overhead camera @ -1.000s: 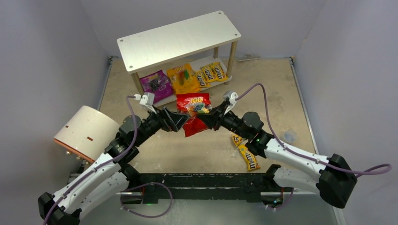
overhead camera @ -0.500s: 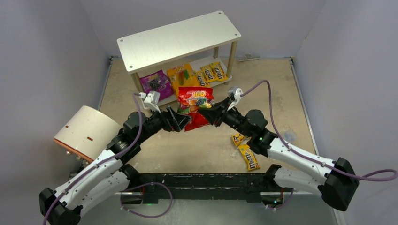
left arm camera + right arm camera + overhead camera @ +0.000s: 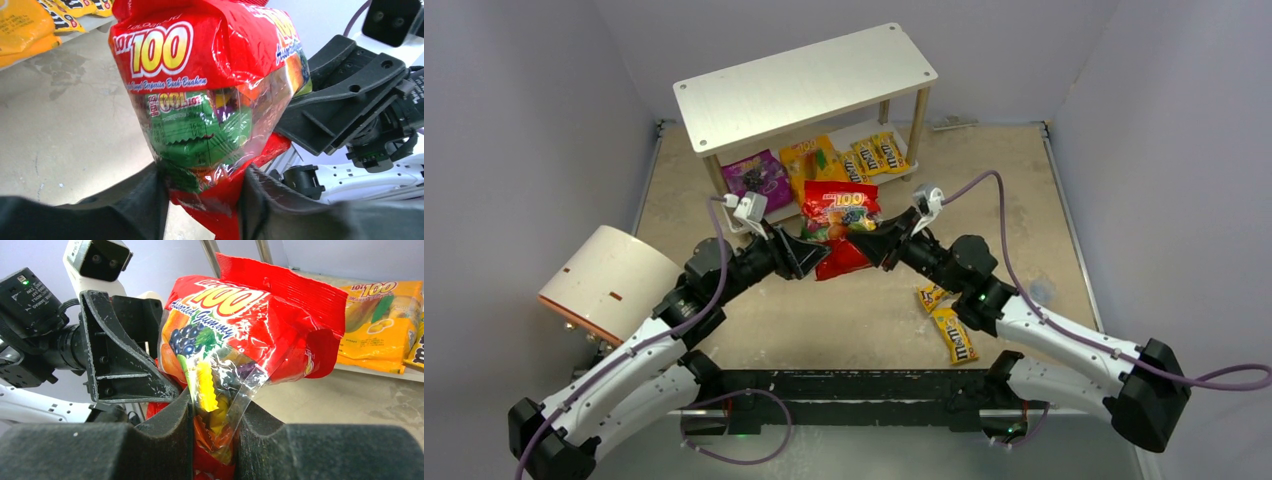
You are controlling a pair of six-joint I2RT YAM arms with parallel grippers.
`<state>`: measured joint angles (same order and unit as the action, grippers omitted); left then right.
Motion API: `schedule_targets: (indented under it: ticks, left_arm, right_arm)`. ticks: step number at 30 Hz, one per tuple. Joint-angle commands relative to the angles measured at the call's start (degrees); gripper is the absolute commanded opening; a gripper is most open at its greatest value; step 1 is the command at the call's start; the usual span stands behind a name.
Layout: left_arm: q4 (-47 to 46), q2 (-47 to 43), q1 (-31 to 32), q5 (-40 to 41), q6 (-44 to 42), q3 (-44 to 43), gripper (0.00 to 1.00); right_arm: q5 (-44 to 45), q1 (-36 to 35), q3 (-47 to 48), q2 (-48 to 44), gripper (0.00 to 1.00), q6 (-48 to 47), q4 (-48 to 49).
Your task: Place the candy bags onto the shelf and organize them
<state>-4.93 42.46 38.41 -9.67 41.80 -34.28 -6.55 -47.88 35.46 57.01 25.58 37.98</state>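
The large red candy bag (image 3: 839, 220) (image 3: 200, 75) (image 3: 250, 325) hangs above the floor in front of the shelf (image 3: 804, 85), held by my right gripper alone. My left gripper (image 3: 809, 258) (image 3: 202, 195) is closing on its lower left corner. My right gripper (image 3: 874, 243) (image 3: 214, 430) is shut on its clear lower right part. On the lower board lie the purple bag (image 3: 759, 175), the orange-yellow bag (image 3: 812, 165) (image 3: 375, 325) and small yellow M&M's packets (image 3: 876, 155). Two more M&M's packets (image 3: 952, 335) lie on the floor under my right arm.
A cream-white cylinder with orange trim (image 3: 609, 283) lies on its side at the left, beside my left arm. A small greyish object (image 3: 1041, 290) sits on the floor at the right. The shelf's top board is bare. Walls enclose the floor on three sides.
My right arm has lifted the red bag a little. My left gripper, open beside the bag before, is now closing on its lower corner.
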Motion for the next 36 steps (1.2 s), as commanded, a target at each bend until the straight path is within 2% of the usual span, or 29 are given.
schedule_targets:
  ticks: [1,5,7,8,9,11,12,14,15,19,24,29,36]
  left_arm:
    - [-2.1,-2.2,0.2,-0.3,-2.3,-0.4,0.38]
    - [-1.2,-3.8,0.2,1.0,-2.8,-0.5,0.15]
    - [-0.6,-4.1,0.2,1.8,-2.9,-0.8,0.06]
    - [-0.5,-4.1,0.2,2.0,-2.9,-0.9,0.01]
    - [-0.1,-4.0,0.2,2.4,-2.9,-1.2,0.0]
    - [0.7,-3.5,0.2,3.6,-2.8,-2.2,0.0]
    - [1.2,-3.1,0.2,4.4,-2.9,-2.8,0.0]
    - [1.8,-2.0,0.2,5.0,-3.6,-4.9,0.0]
    - [1.9,-1.4,0.2,5.2,-3.8,-6.0,0.0]
    - [1.5,1.9,0.2,5.5,-5.7,-11.1,0.0]
    - [-1.3,8.1,0.2,1.3,-7.8,-18.6,0.0]
    - [-2.2,14.5,0.2,-3.4,-10.7,-27.3,0.0]
    - [0.0,17.8,0.2,-3.6,-17.6,-37.8,0.0]
  right_arm:
    - [3.5,0.0,3.6,-2.1,0.11,2.6,6.7]
    - [5.4,0.0,3.6,-2.0,0.2,2.7,4.3]
    - [5.4,0.0,3.5,-1.9,0.27,2.4,3.9]
    - [5.3,0.0,3.6,-1.9,0.34,1.9,3.4]
    - [5.4,0.0,3.9,-1.9,0.44,1.6,2.3]
    - [6.1,0.0,4.5,-2.1,0.72,0.3,-0.2]
    - [6.4,0.0,4.7,-2.4,0.81,-0.5,-1.4]
    - [11.4,0.0,4.3,-3.9,0.95,-1.6,-3.9]
    - [14.4,0.0,3.7,-4.8,0.98,-2.3,-4.9]
    - [28.3,0.0,1.0,-9.4,0.99,-2.1,-12.6]
    - [44.6,0.0,-1.0,-13.5,0.99,-1.6,-21.7]
    - [49.5,0.0,-3.0,-15.2,0.99,-2.8,-23.8]
    - [52.0,0.0,-3.5,-14.5,0.99,-3.8,-24.4]
